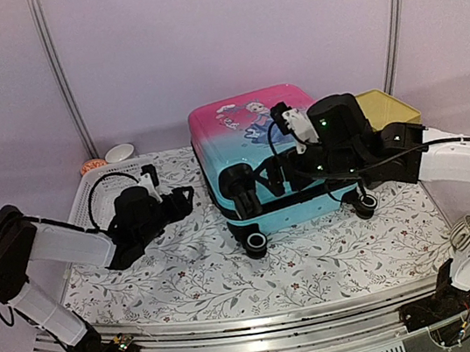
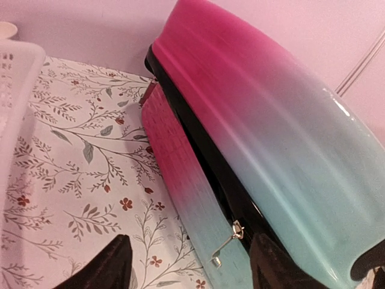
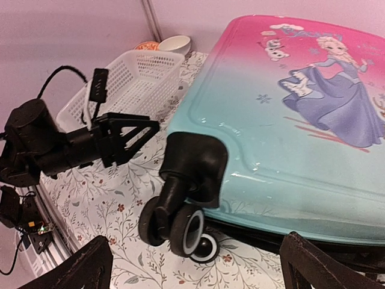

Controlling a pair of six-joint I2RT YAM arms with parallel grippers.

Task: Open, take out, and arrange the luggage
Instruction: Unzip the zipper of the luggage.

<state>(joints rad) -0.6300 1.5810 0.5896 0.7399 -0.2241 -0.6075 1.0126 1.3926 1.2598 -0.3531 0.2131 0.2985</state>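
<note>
The luggage (image 1: 242, 131) lies beside the left pincer (image 2: 186, 265), near the right pincer (image 3: 198, 268).

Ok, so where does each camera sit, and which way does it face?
Top external: above and behind the bases, looking down at the table; both arms show.
Left wrist: on the left arm, facing the luggage zipper band; left claw at bottom.
Right wrist: on the right arm, facing a luggage wheel; right claw at bottom.
Shared: right wrist and top both show the basket.
</note>
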